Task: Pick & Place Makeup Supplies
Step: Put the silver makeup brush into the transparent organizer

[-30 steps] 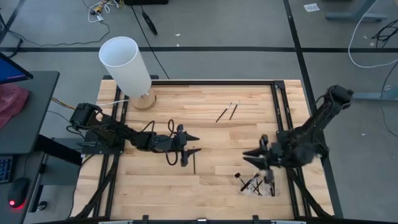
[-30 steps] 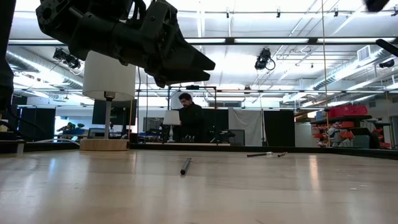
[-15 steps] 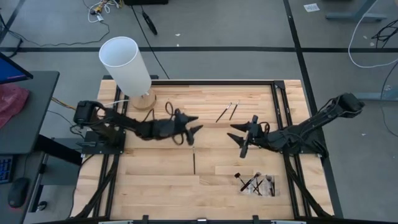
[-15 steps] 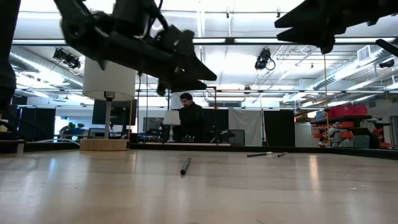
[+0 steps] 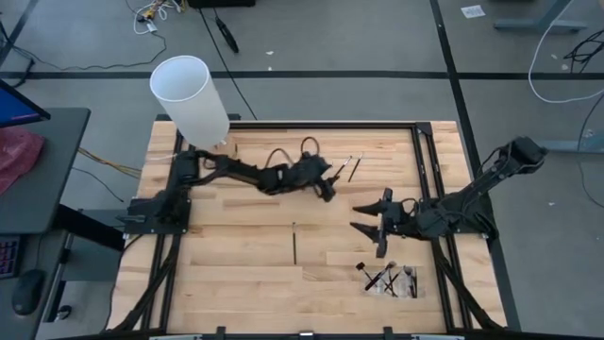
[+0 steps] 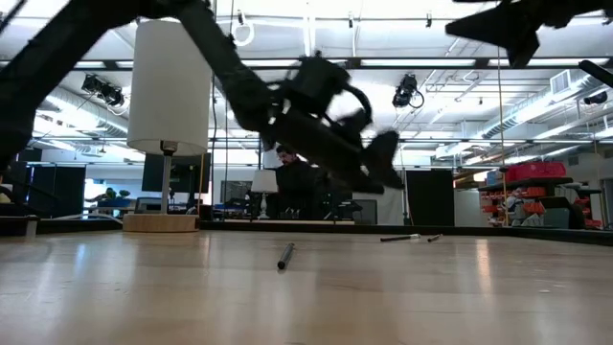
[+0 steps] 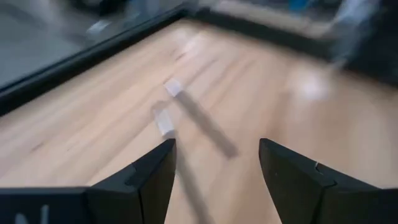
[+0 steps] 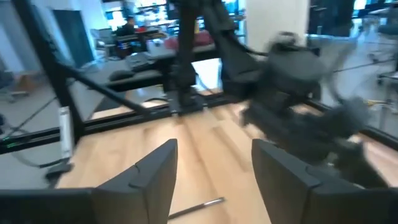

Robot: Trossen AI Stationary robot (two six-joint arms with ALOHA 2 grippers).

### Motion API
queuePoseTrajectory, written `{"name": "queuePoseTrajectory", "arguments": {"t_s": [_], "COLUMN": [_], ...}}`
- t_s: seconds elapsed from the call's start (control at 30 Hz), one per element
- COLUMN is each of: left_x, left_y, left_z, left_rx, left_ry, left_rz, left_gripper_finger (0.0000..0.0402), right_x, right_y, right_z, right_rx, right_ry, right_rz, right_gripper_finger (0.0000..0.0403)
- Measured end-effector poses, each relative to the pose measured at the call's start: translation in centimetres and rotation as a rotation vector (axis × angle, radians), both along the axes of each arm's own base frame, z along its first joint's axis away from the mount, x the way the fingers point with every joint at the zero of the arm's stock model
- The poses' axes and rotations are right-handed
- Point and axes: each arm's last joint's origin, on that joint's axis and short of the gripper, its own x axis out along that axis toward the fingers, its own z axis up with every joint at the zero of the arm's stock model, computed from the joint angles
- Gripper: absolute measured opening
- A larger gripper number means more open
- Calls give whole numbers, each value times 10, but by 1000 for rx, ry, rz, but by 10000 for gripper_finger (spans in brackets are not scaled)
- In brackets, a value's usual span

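Two thin makeup brushes [image 5: 340,172] [image 5: 355,167] with pale ferrules lie flat side by side on the wood at the far middle; in the left wrist view they are the brushes [image 7: 166,122] [image 7: 174,89]. My left gripper [image 5: 330,185] hovers open just short of them [image 7: 217,146]. A third brush [image 5: 293,244] lies alone mid-table. A heap of several brushes [image 5: 387,279] lies at the near right. My right gripper [image 5: 359,217] hangs open above the table, beyond the heap, pointing toward the table's left.
A tall white cylinder [image 5: 192,97] on a round wooden base stands at the far left corner. Black rails [image 5: 420,161] frame the tabletop. The lone brush [image 8: 196,207] shows below my right gripper. A person [image 6: 292,187] sits in the room beyond the far edge.
My left gripper has swept from mid-table toward the far right and down, and now stands at the two brushes. My right gripper has swung away from above the heap toward the table's middle. The brushes on the table have kept still.
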Motion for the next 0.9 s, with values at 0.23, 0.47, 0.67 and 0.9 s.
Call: {"name": "queuePoseTrajectory", "arguments": {"t_s": [0.23, 0.47, 0.67, 0.9], "left_x": [38, 55, 60, 60], "left_y": [23, 39, 45, 47], "left_z": [-12, -25, -43, -51], "left_rx": [29, -5, -28, -35], "left_ry": [105, 192, 272, 300], "left_rz": [103, 150, 145, 103], "left_gripper_finger": [232, 231, 230, 168], "right_x": [-8, -10, -10, -10], "right_y": [13, 15, 15, 15], "right_z": [0, -1, -2, -2], "right_rx": [-12, -25, -33, -33], "right_ry": [2, 12, 21, 20], "right_rz": [50, 54, 55, 55], "right_gripper_finger": [197, 196, 196, 196]}}
